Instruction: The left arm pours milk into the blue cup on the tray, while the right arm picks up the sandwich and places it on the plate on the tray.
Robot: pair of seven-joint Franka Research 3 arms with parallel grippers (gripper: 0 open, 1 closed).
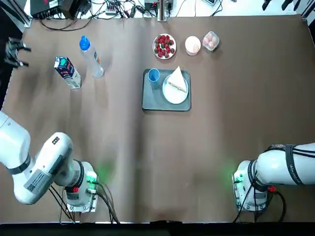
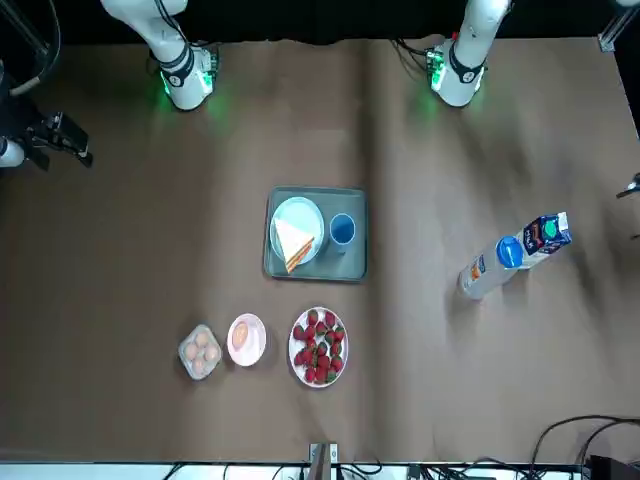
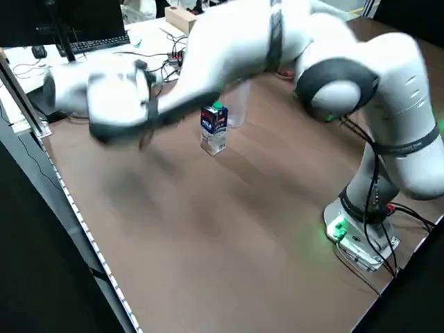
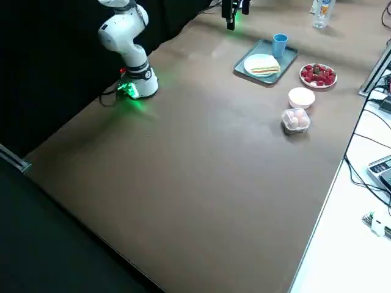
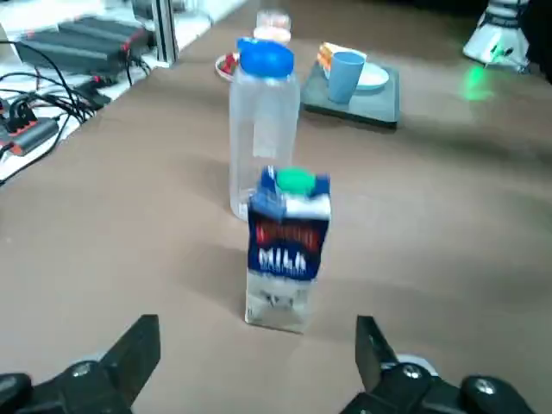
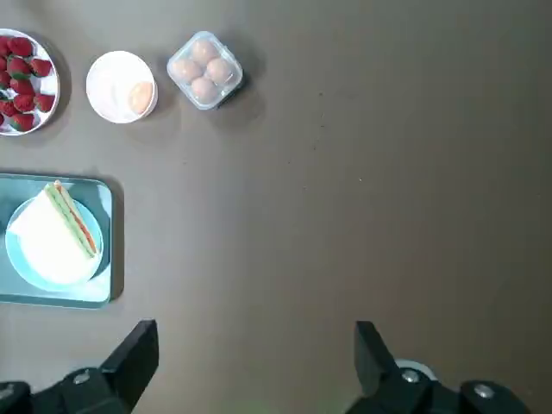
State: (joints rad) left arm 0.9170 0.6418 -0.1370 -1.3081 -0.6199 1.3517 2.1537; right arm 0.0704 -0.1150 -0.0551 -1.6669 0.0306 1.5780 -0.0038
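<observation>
The triangular white-bread sandwich [image 1: 177, 81] lies on the round, pale-blue plate [image 1: 172, 96], beside the smooth blue cup [image 1: 154, 77], all on the rectangular grey-green tray [image 1: 148, 101]. Left of it stands the blue-and-white milk carton [image 1: 68, 73]. The left gripper [image 5: 259, 358], near the table's left edge, and the right gripper [image 6: 257, 362], over the table, both have jaws spread.

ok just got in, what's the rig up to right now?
Neither arm is holding anything. The sandwich is on the plate on the tray, beside the blue cup. The milk carton stands on the table near the clear bottle. The left gripper is open, facing the carton at the robot's left side of the table; the right gripper is open and clear of the tray, to its right. I can't tell whether milk has been poured.
</observation>
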